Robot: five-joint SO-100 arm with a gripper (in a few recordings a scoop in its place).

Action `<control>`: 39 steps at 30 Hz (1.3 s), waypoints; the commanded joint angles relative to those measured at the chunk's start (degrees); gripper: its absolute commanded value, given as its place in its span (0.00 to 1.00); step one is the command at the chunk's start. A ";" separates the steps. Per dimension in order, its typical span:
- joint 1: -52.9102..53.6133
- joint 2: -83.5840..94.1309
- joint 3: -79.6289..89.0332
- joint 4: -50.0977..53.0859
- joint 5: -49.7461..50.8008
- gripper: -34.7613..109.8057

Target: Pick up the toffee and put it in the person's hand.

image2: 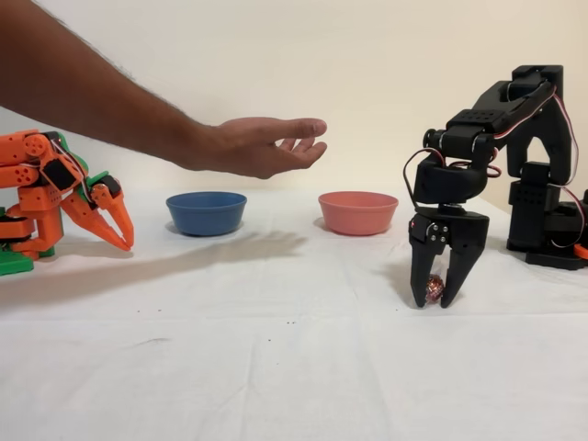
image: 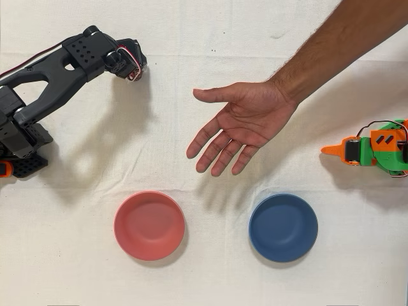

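Note:
The toffee (image2: 434, 289), a small dark red foil sweet, sits between the fingertips of my black gripper (image2: 435, 296), which points straight down just above the white tablecloth at the right of the fixed view. The jaws are closing on it. In the overhead view the gripper (image: 132, 71) is at the upper left, and a bit of the toffee shows there. The person's hand (image: 239, 126) is held open, palm up, above the middle of the table, well to the right of the gripper in the overhead view; in the fixed view the hand (image2: 262, 144) hovers above the bowls.
A red bowl (image: 149, 225) and a blue bowl (image: 283, 227) stand near the front edge in the overhead view. The idle orange arm (image: 373, 148) rests at the right edge. The forearm (image: 338, 48) crosses the upper right.

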State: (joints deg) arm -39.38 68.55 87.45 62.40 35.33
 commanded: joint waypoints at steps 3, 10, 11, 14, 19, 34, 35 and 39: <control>-0.44 4.48 0.44 0.26 1.05 0.31; -0.35 5.71 0.97 0.35 0.97 0.26; -0.26 5.98 1.05 0.35 0.97 0.24; -0.26 6.86 1.76 -0.09 0.26 0.25; -0.18 8.00 2.64 -0.88 -0.18 0.24; 1.23 21.01 8.17 0.35 -3.60 0.24; 1.41 22.06 8.53 0.53 -3.87 0.24; 2.20 26.10 9.84 1.76 -4.39 0.24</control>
State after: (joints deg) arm -37.35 86.22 96.68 62.67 31.20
